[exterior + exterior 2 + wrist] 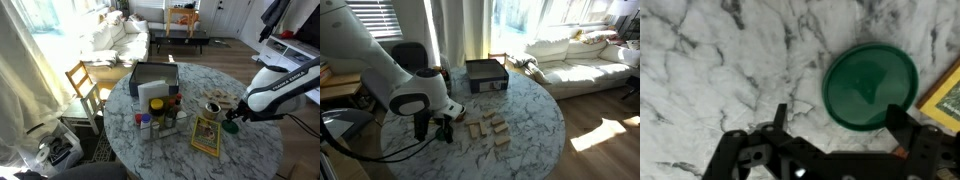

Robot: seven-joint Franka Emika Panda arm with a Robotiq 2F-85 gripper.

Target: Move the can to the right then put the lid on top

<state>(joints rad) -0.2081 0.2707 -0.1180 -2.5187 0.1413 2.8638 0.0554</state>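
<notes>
The lid (870,85), a flat dark green disc, lies on the marble table in the wrist view. My gripper (840,122) is open and hovers just above it, with one finger to the left of the lid and the other by its lower right rim. Nothing is held. In an exterior view the gripper (232,124) is low over the table near the right edge. The can (213,108), a small silvery tin, stands just left of it. In an exterior view my gripper (442,130) hangs under the white arm, and the lid shows beneath it.
A yellow-green booklet (206,135) lies by the can and the gripper; its corner shows in the wrist view (945,100). A cluster of small jars and bottles (160,118) stands mid-table. A black box (153,80) sits at the far side. A wooden chair (85,85) stands beside the table.
</notes>
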